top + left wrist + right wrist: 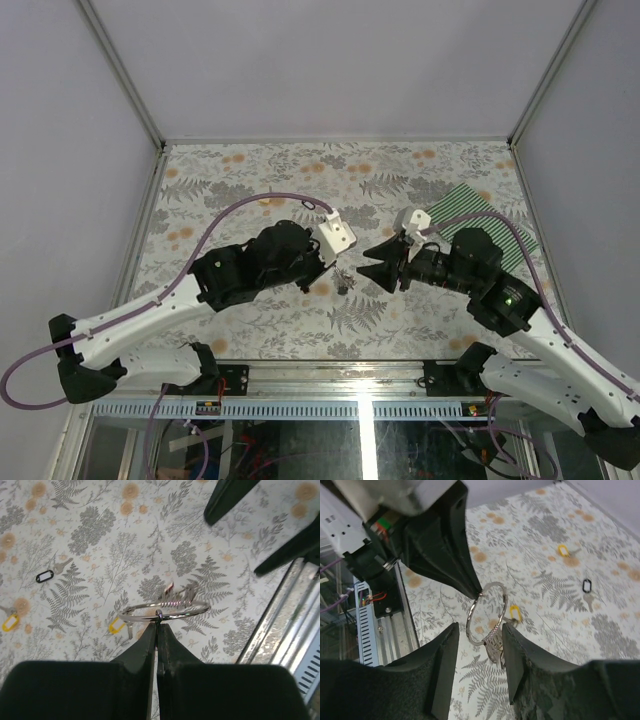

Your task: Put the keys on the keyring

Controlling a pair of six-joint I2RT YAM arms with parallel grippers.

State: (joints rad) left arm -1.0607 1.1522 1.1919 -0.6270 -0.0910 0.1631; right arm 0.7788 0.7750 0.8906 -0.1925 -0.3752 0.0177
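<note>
My left gripper (159, 624) is shut on the near edge of the thin silver keyring (185, 613), holding it above the table. Several silver keys (175, 599) hang bunched on the ring. In the right wrist view the keyring (469, 622) stands upright from the left gripper's tip (472, 587), with the key bunch (496, 642) at its lower edge. My right gripper (479, 645) is open, its fingers either side of the ring's lower part and the bunch beside one finger. From above, both grippers (328, 268) (372, 270) face each other with a gap between them.
Loose on the floral tabletop lie a yellow-headed key (116, 626) just below the ring, another yellow one (9, 622) and a black-headed key (44, 576) further left. A green striped cloth (490, 215) lies at the back right. The metal table edge (280, 625) runs close by.
</note>
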